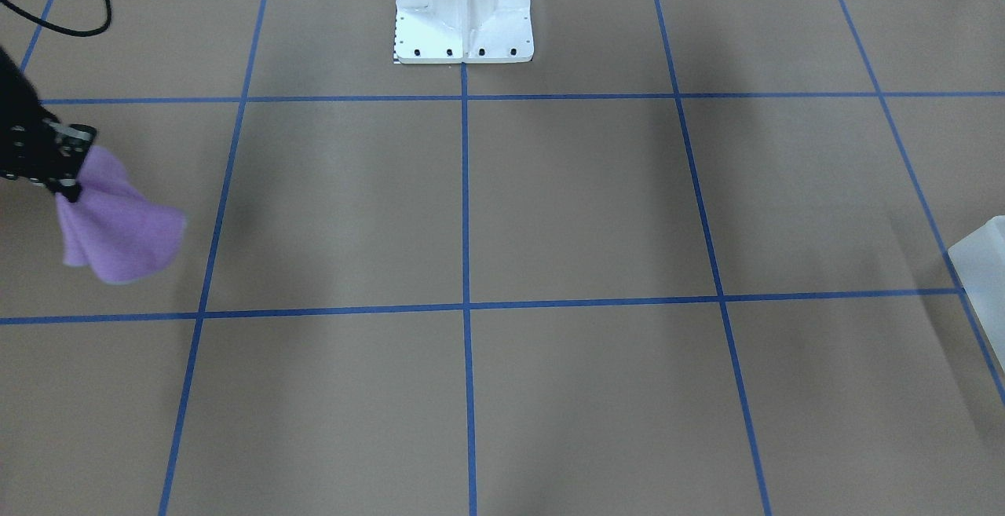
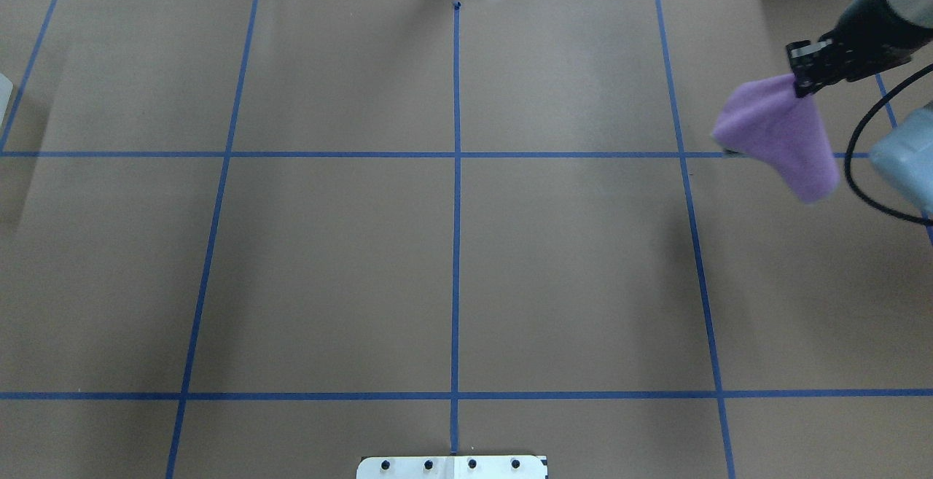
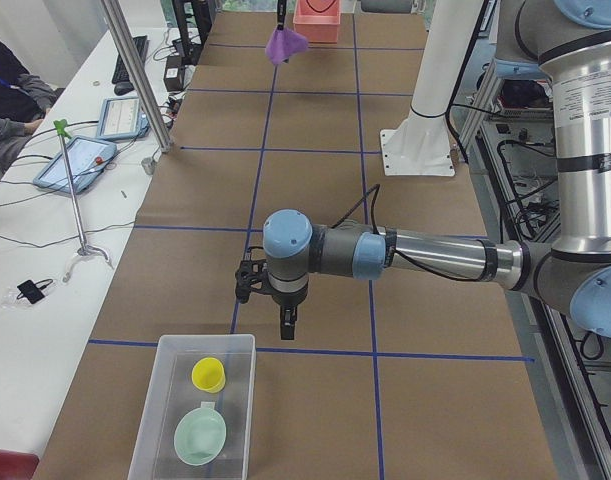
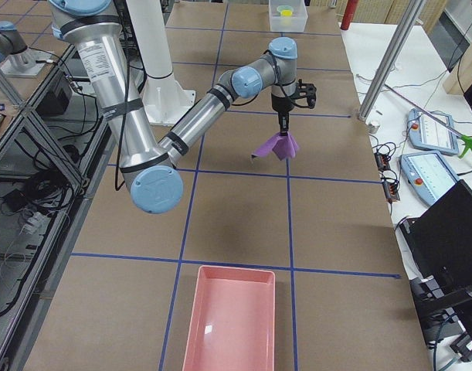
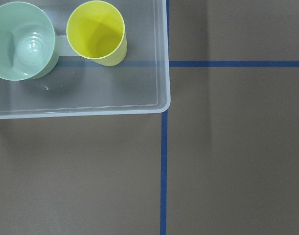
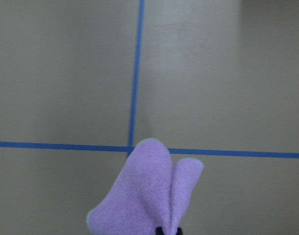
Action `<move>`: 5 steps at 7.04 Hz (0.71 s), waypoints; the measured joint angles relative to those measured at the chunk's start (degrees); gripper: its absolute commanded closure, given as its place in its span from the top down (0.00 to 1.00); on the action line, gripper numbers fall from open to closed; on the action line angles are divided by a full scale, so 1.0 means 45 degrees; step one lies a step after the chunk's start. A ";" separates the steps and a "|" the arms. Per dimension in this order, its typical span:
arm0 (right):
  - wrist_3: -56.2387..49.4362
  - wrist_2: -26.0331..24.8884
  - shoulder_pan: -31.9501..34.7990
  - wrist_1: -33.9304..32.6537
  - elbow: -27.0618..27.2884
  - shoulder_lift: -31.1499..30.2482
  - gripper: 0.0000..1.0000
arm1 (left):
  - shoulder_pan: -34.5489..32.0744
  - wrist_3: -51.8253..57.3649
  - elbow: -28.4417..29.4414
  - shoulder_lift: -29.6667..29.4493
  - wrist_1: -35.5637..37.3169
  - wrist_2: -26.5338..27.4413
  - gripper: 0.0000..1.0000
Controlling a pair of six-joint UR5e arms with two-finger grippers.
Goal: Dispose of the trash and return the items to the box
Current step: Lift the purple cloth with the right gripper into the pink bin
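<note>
My right gripper (image 2: 802, 87) is shut on a purple cloth (image 2: 783, 133) and holds it hanging in the air above the table's far right part. The cloth also shows in the front-facing view (image 1: 118, 237), the right side view (image 4: 276, 147) and the right wrist view (image 6: 144, 196). My left gripper (image 3: 288, 322) hangs just above the table beside a clear box (image 3: 160, 400); I cannot tell if it is open or shut. The box (image 5: 161, 58) holds a yellow cup (image 5: 96, 32) and a green bowl (image 5: 22, 41).
A pink bin (image 4: 236, 270) stands at the table's right end, beyond the cloth as seen from the left side view (image 3: 317, 22). The robot's white base (image 1: 463, 21) is at the middle of its side. Blue tape lines grid the brown table.
</note>
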 measured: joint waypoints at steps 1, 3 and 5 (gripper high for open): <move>-0.2989 0.0619 0.1796 -0.0726 -0.0218 -0.0741 0.00 | 0.0001 0.0001 -0.0035 0.0037 -0.0055 -0.0094 0.99; -0.8276 0.1232 0.4666 -0.1022 -0.1353 -0.2494 0.00 | 0.0000 0.0002 -0.0048 -0.0008 -0.0093 -0.0135 0.99; -1.2301 0.1316 0.6642 -0.0838 -0.3069 -0.3761 0.00 | 0.0000 0.0002 -0.0063 -0.0064 -0.0109 -0.0139 0.99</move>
